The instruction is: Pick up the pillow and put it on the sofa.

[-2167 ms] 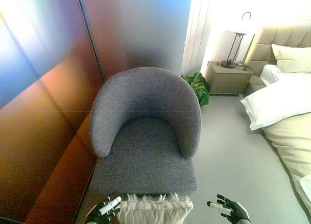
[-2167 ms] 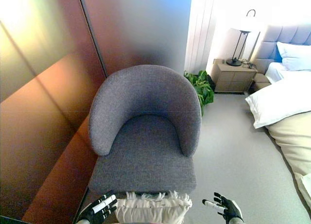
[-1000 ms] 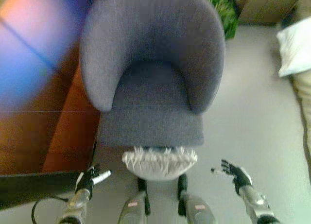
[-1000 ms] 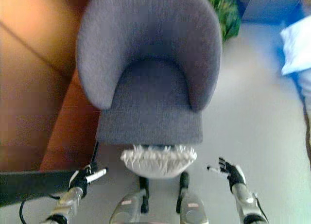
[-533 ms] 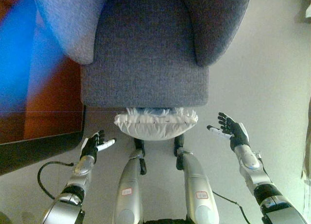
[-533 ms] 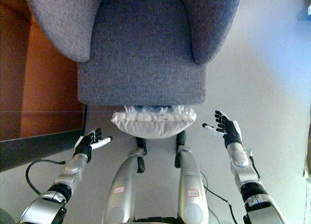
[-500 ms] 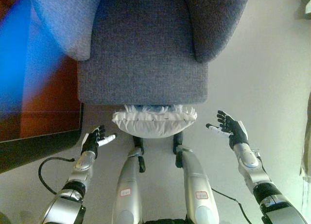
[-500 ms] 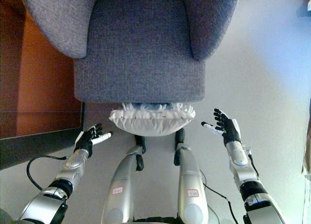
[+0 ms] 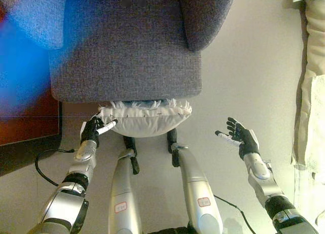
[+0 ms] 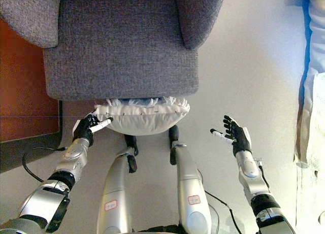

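Since 0.5 s ago your left hand (image 10: pixel 87 128) closed in to touch the pillow (image 10: pixel 142 117)'s left end, fingers loosely open, nothing held. Pillow lies on the floor against the sofa (image 10: pixel 122 51). Right hand (image 10: pixel 234 135) spread, well apart: bring it in.

Matt grey woven sofa (image 10: pixel 122 46); soft white fringed cloth pillow (image 10: pixel 142 117)
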Robot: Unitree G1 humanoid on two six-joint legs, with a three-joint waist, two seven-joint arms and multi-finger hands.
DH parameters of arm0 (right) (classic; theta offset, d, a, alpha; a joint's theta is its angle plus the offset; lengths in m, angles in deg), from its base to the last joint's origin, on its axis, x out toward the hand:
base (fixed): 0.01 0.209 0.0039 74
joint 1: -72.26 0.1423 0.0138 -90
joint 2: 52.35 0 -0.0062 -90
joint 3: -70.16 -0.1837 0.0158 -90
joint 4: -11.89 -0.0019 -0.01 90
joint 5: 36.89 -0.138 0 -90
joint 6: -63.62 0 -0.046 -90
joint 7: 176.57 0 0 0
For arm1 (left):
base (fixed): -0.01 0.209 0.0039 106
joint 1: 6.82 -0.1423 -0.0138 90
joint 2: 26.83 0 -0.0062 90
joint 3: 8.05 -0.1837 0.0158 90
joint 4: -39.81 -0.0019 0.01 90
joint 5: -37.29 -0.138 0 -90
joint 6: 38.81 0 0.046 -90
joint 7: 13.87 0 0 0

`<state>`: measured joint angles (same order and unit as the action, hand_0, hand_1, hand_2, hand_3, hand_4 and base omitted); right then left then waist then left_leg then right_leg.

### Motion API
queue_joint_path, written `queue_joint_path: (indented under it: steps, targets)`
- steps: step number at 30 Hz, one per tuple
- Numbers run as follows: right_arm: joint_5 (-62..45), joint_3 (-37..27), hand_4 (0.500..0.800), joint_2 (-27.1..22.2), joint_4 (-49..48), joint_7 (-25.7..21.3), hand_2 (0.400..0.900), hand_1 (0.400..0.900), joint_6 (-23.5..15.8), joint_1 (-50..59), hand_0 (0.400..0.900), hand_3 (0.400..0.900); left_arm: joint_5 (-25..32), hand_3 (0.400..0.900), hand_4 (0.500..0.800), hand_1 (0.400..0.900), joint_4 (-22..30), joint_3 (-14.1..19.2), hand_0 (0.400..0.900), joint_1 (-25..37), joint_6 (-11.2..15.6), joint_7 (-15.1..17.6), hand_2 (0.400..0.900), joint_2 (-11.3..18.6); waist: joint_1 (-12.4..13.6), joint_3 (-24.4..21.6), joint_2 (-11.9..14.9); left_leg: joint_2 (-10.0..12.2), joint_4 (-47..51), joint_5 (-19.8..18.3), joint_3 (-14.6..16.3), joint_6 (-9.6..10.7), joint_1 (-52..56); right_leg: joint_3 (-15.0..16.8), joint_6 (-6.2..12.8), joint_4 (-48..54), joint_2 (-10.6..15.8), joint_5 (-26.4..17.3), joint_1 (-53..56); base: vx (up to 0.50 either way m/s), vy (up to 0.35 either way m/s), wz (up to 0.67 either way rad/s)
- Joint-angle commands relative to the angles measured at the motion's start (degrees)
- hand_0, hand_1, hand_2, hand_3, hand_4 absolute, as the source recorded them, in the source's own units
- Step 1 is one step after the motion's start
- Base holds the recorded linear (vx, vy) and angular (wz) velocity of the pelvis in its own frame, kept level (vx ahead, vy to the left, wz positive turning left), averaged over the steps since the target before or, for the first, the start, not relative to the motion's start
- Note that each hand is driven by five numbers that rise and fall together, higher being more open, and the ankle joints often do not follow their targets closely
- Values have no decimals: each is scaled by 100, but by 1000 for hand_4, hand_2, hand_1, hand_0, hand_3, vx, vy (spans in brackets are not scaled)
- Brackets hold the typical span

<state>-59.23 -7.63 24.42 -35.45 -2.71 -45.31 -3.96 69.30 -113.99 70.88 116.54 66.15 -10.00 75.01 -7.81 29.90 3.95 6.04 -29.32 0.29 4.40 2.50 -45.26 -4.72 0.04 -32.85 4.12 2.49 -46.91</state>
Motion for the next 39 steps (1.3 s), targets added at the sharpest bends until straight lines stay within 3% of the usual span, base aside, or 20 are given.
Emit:
queue_joint_path:
  steps: [1, 12, 14, 15, 16, 25, 39]
  targets:
    - [-231, -18, 800, -227, -652, -200, 900, 900, -403, -369, 900, 900, 253, 900, 800, 900, -15, 21, 900, 194, 230, -28, 900, 580, -77, -11, 411, -123, -661, -618, -18, -56, -329, -124, 172, 175, -111, -135, -41, -3, -56, -2]
    - [-278, 35, 800, -92, -750, -162, 900, 900, -543, -659, 900, 900, 527, 900, 800, 900, -12, -21, 900, 503, 45, -432, 900, 753, -128, -11, 753, -124, -1055, -868, -144, -131, -494, -190, 209, 38, -226, -170, -78, 1, -60, -1]
    - [-301, 48, 800, -72, -746, -152, 900, 900, -565, -689, 900, 900, 529, 900, 800, 900, -46, -35, 900, 579, 118, -527, 900, 795, -134, -11, 800, -114, -1119, -892, -158, -136, -523, -192, 213, 20, -242, -179, -76, 2, -46, 0]
    - [-295, 51, 800, -69, -759, -144, 900, 900, -582, -727, 900, 900, 555, 467, 540, 467, -17, -52, 467, 595, 114, -523, 467, 805, -131, -11, 823, -117, -1157, -911, -167, -142, -546, -206, 214, 5, -243, -181, -82, 2, -39, 0]
    - [-283, 54, 800, -66, -785, -145, 900, 900, -561, -738, 900, 900, 665, 400, 500, 400, 0, -73, 400, 621, 81, -581, 400, 824, -133, -11, 845, -114, -1184, -925, -176, -144, -553, -203, 220, 1, -253, -186, -76, 1, -39, -1]
    - [-336, 70, 800, 17, -911, -101, 900, 900, -561, -917, 900, 900, 702, 400, 500, 400, 48, -95, 400, 640, -20, -727, 400, 888, -112, -11, 1028, -119, -1339, -1021, -227, -195, -549, -240, 252, -23, -315, -221, 7, 5, -40, 0]
    - [-233, 73, 800, 114, -864, -125, 900, 900, -561, -966, 900, 900, 664, 400, 500, 400, 239, -96, 400, 403, -16, -861, 400, 776, -52, -11, 1007, -98, -1170, -1025, -115, -202, -133, -221, 264, 41, -347, -93, 395, 3, -2, 0]
